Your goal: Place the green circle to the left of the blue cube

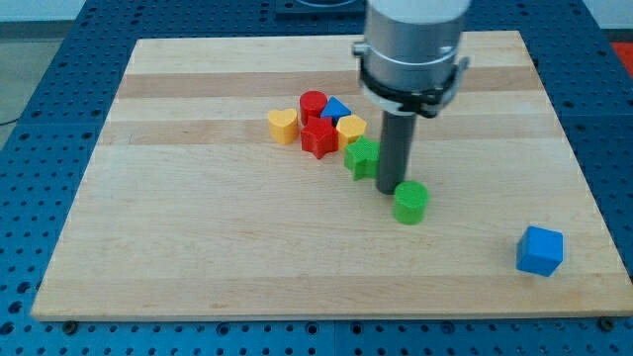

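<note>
Green circle (pixel 410 202) sitting right against my tip (pixel 390 191), blue cube (pixel 540 250) way off toward the view's bottom right.

So my tip is a plain rod, nothing on it to open or close, and its end is touching the circle's upper-left edge on the wooden board (pixel 198 247). The circle is left of the cube but well apart from it, and a bit higher in the view. Just up-left of the rod there's a green star-ish block (pixel 362 157), and past that a little cluster: yellow heart (pixel 283 126), red star (pixel 318 138), red cylinder (pixel 314 103), a blue triangle-looking piece (pixel 337 108) and another yellow block (pixel 351 128), all touching or nearly so.
</note>
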### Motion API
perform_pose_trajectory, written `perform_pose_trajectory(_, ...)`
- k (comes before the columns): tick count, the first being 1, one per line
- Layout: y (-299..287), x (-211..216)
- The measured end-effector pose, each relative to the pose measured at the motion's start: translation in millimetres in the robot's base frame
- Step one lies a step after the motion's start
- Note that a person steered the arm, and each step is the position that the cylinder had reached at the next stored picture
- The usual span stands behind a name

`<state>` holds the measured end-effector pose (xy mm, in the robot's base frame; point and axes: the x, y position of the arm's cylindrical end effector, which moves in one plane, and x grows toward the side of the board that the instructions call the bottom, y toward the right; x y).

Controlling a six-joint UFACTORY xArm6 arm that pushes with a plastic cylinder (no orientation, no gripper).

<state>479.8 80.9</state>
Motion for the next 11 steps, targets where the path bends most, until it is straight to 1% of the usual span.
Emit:
perform_pose_trajectory(1, 24, 9)
perform_pose_trajectory(2, 25, 11)
perform_pose_trajectory(3, 6, 13)
perform_pose_trajectory(4, -10, 37)
perform_pose_trajectory(5, 14, 50)
perform_pose_trajectory(6, 28, 50)
perform_pose_trajectory(7, 17, 41)
perform_pose_trajectory(8, 19, 20)
perform_pose_trajectory(9, 41, 23)
perform_pose_trajectory(11, 57, 45)
